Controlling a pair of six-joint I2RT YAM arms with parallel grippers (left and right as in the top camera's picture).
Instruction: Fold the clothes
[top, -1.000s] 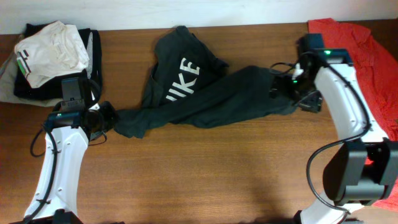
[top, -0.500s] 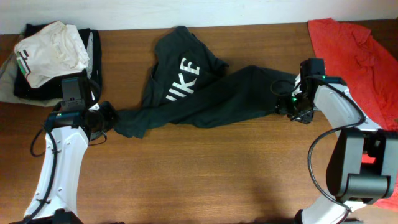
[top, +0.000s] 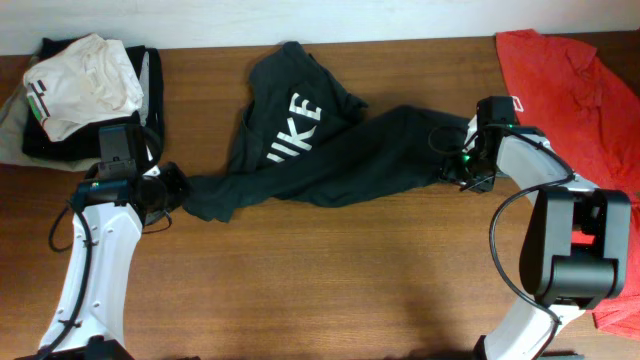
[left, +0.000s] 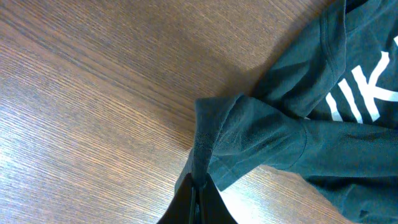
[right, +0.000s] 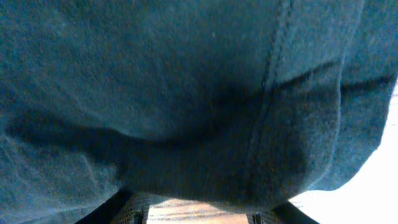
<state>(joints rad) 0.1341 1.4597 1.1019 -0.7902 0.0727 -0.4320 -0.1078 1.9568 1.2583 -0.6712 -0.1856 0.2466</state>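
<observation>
The black T-shirt (top: 330, 150) with white "NIKE" lettering lies crumpled and stretched across the middle of the wooden table. My left gripper (top: 180, 190) is shut on its left end; in the left wrist view the jaws (left: 198, 186) pinch a fold of the shirt (left: 261, 137) well above the wood. My right gripper (top: 456, 160) is at the shirt's right end. In the right wrist view its fingers (right: 199, 211) are spread apart and the dark fabric (right: 186, 93) fills the frame just ahead of them, bulging over the gap.
A red T-shirt (top: 565, 85) lies at the back right and runs down the right edge. A white folded garment (top: 85, 75) tops a pile of dark clothes at the back left. Bare wood (top: 320, 280) stretches along the front.
My right gripper has shifted a little left and down onto the shirt's right end, and the right arm has swung in. The left arm and its grip have not moved.
</observation>
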